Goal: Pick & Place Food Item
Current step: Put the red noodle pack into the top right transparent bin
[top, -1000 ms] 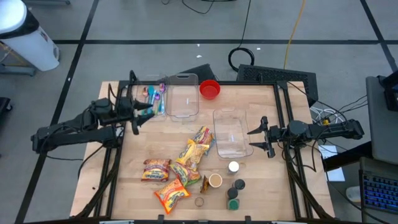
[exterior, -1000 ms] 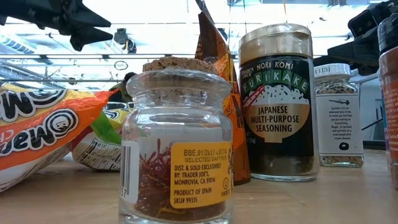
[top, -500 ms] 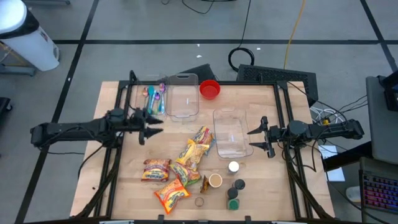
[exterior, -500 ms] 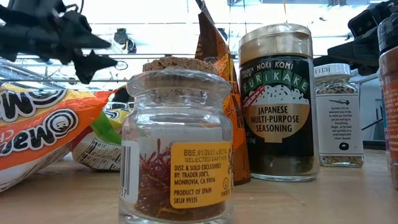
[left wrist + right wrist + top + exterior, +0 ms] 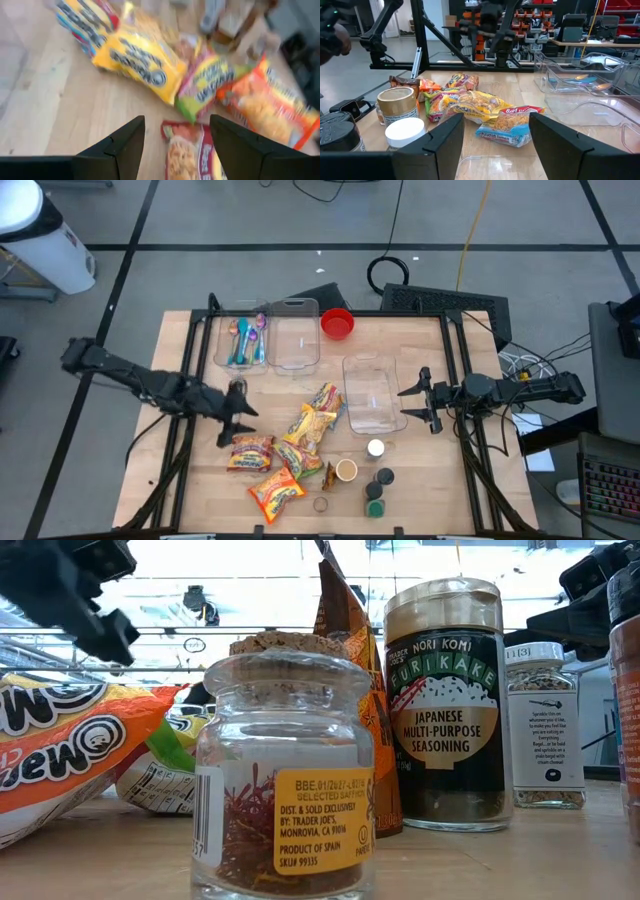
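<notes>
We are hovering the left hand, fingers spread and empty, over the worktop just beside the red noodle packet. To grasp well, we judge the fingers should straddle the packet's narrow width and close low on it, clear of the neighbouring yellow packet. In the left wrist view the red packet lies right between the fingertips. The right hand is waiting, fingers parted, beside the clear bin.
</notes>
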You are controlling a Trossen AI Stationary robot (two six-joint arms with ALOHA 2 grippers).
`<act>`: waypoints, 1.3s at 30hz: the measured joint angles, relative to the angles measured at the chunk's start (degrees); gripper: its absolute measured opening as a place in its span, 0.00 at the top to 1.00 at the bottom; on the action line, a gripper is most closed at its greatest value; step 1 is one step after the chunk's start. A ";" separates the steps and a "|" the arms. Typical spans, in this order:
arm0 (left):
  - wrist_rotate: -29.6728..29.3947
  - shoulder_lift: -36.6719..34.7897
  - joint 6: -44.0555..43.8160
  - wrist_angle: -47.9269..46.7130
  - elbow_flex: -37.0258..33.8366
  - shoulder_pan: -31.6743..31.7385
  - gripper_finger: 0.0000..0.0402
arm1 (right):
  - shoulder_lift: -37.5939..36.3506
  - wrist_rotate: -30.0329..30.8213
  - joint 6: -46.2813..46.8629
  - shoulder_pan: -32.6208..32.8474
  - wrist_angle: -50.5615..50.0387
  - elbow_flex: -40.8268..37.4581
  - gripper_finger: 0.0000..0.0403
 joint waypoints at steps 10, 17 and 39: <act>-5.29 15.68 -9.85 1.94 0.05 -13.16 0.43 | 0.00 -0.02 0.00 0.01 0.00 0.00 0.46; -6.01 23.58 -12.59 5.54 0.05 -14.76 0.43 | 0.00 -0.01 0.00 0.01 0.00 0.00 0.46; -5.51 20.11 -14.91 2.81 -0.12 -12.79 0.96 | 0.00 -0.02 0.00 0.00 0.01 0.00 0.46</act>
